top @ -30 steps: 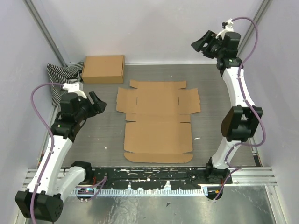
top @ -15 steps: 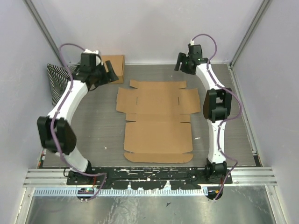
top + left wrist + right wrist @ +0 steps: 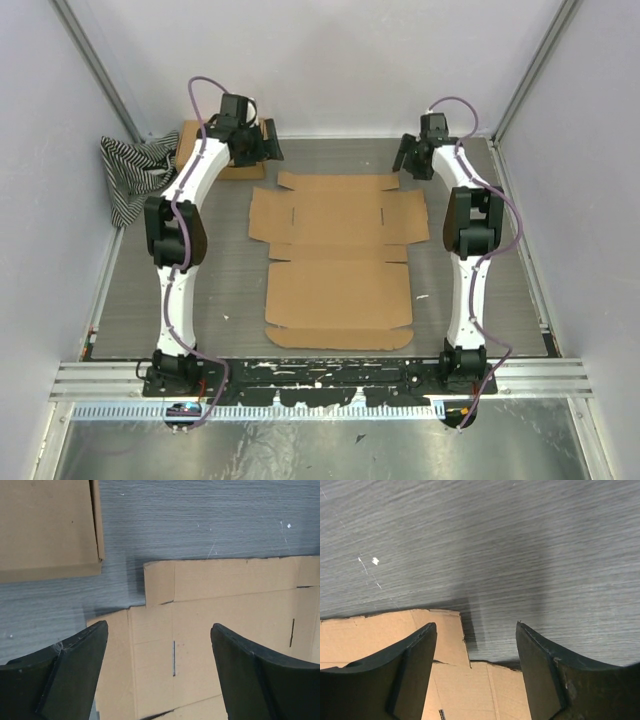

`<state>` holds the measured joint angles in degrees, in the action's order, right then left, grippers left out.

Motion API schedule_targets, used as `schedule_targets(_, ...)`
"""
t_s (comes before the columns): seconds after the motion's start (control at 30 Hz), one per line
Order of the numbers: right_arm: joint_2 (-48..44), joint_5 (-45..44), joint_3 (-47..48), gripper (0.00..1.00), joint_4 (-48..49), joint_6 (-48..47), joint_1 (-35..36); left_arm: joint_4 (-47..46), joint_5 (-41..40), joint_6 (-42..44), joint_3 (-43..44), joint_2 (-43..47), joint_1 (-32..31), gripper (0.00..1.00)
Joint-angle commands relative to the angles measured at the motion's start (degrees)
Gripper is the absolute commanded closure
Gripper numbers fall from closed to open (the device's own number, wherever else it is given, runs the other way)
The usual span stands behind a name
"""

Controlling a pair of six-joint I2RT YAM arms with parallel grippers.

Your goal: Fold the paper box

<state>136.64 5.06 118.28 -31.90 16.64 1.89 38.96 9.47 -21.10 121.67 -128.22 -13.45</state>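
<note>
The paper box lies flat and unfolded on the grey table, a brown die-cut sheet with flaps and slits. My left gripper is open and empty above the sheet's far left corner. In the left wrist view the gripper looks down on that corner. My right gripper is open and empty above the far right corner. In the right wrist view the gripper frames the sheet's corner flap. Neither gripper touches the cardboard.
A fully formed brown cardboard box sits at the back left, partly hidden by the left arm, and shows in the left wrist view. A black-and-white striped cloth lies against the left wall. Grey walls close in three sides.
Both arms have stretched out towards the far end of the sheet. The left gripper swung from the left side to the far left corner. The right gripper came down to the far right corner.
</note>
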Motion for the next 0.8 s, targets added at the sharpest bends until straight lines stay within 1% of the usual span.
schedule_targets(0.0, -4.66, 2.14, -1.62, 0.32, 1.89, 0.37, 0.79, 4.0, 1.19, 0.13, 7.4, -5.22, 0.28, 0.1)
schedule_targets(0.27, -3.72, 6.54, -3.34, 0.42, 3.33, 0.14, 0.88, 2.37, 1.77, -0.44, 8.43, -9.03, 0.25, 0.12)
schedule_targets(0.3, -3.82, 7.11, -3.6, 0.45, 3.73, 0.14, 0.84, 2.29, 1.77, -0.43, 8.38, -9.27, 0.15, 0.12)
schedule_targets(0.37, -3.81, 7.68, -3.73, 0.48, 4.14, 0.31, 0.83, 2.17, 1.78, -0.22, 8.47, -9.98, 0.09, 0.16)
schedule_targets(0.43, -3.6, 8.15, -3.5, 0.52, 4.24, 0.47, 0.83, 2.25, 1.57, 0.19, 8.45, -10.6, -0.1, 0.17)
schedule_targets(0.6, -2.89, 8.88, -2.98, 0.57, 4.23, 0.49, 0.83, 2.35, 0.18, 0.73, 8.63, -11.93, -0.26, 0.19)
schedule_targets(0.77, -3.07, 10.36, -3.13, 0.65, 4.36, 0.16, 1.0, 2.79, -0.31, 1.15, 9.95, -13.42, -0.34, 0.21)
